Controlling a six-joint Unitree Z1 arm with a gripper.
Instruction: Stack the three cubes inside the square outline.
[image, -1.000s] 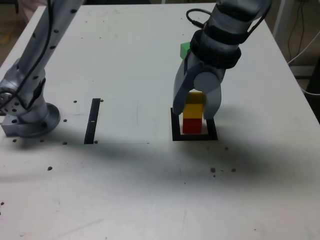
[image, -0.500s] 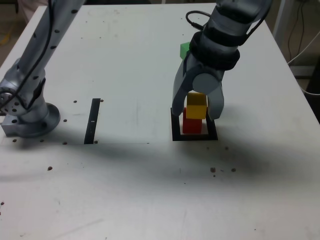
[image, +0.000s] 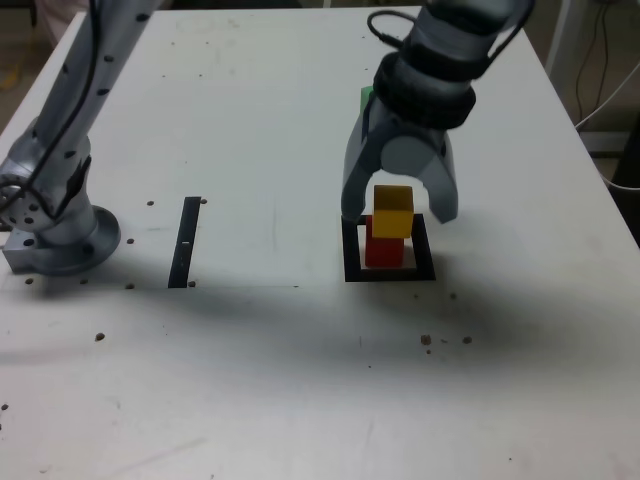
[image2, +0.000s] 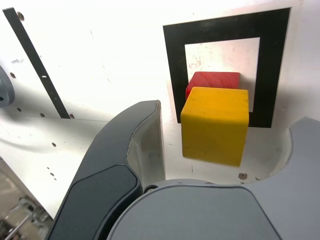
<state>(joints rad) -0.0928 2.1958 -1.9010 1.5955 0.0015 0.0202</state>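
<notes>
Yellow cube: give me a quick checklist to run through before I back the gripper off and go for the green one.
- Gripper open, clear of the yellow cube on both sides: ok
- Red cube inside the square outline: ok
- Yellow cube resting on the red: ok
- Yellow squarely lined up over red: not ok, it sits offset towards the exterior view's right
- Green cube fully in sight for the next grasp: not ok, mostly hidden behind the arm
</notes>
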